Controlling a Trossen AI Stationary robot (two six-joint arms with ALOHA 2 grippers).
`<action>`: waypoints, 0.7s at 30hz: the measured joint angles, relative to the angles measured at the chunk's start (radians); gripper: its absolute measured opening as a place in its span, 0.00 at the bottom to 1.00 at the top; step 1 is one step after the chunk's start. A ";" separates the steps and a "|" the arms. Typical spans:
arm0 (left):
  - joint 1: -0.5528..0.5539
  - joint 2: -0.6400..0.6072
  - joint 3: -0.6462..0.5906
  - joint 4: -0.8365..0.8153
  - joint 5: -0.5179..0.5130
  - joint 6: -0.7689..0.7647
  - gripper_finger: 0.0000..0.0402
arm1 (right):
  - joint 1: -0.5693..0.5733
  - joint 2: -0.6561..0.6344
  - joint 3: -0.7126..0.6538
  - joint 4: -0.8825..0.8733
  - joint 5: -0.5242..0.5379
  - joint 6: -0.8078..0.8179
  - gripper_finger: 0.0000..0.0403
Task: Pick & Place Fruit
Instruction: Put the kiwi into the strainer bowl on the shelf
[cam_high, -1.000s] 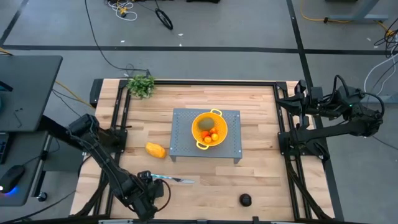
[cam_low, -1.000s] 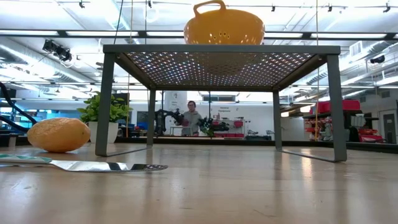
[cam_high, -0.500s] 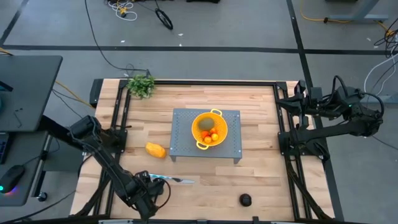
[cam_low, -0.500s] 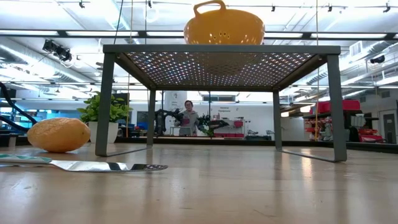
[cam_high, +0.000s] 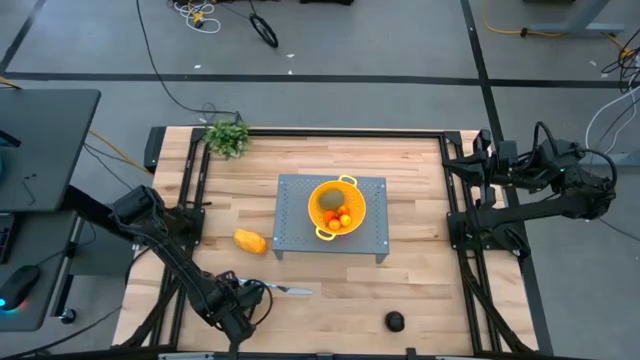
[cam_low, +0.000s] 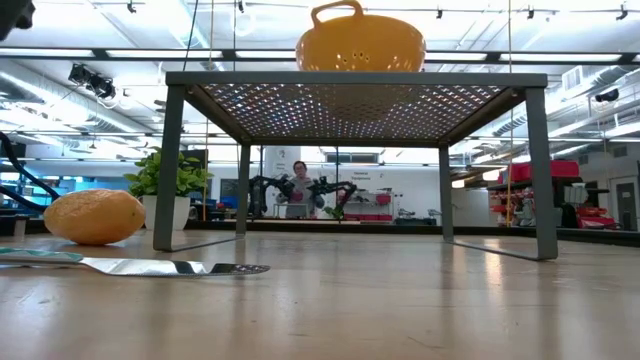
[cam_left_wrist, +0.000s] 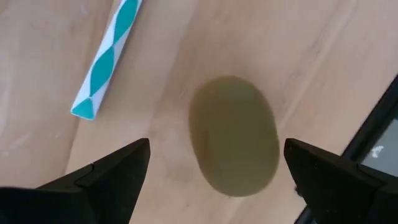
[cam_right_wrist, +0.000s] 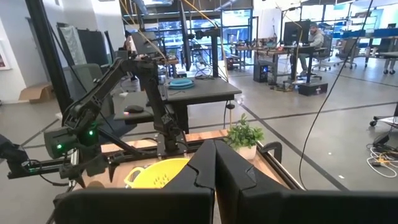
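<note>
In the left wrist view a brownish-green oval fruit (cam_left_wrist: 233, 134) lies on the wood. My left gripper (cam_left_wrist: 216, 146) is open, pointing down above it, one finger on either side and clear of it. In the high view that gripper (cam_high: 238, 305) is at the near left and hides this fruit. A yellow-orange oblong fruit (cam_high: 250, 241) lies left of the grey stand, and a small blackish round one (cam_high: 395, 321) lies near the front edge. The yellow colander (cam_high: 337, 208) holds another brownish-green oval and tiny orange-red balls (cam_high: 340, 218). My right gripper (cam_right_wrist: 214, 168) is shut, held level at the table's right side.
The colander stands on a grey perforated stand (cam_high: 372, 235) at the table's middle. A silvery knife (cam_high: 285, 290) with a teal-and-white handle (cam_left_wrist: 106, 59) lies beside the left gripper. A leafy green bunch (cam_high: 228, 135) sits at the far left corner. People show in the room beyond.
My left gripper has come down toward the table over the brownish-green fruit, staying open. A dark part of that arm now shows at the low view's top left corner. The fruit and knife have not moved.
</note>
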 joint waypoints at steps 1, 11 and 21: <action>0.000 0.000 -0.004 0.019 0.002 -0.002 0.95 | 0.000 0.000 0.000 0.000 0.000 0.000 0.01; 0.000 0.000 -0.016 0.082 -0.035 -0.035 0.95 | 0.000 0.001 0.000 0.000 0.000 0.000 0.01; -0.001 0.000 -0.114 0.168 -0.002 -0.077 0.95 | 0.000 0.001 0.000 0.000 0.000 0.000 0.01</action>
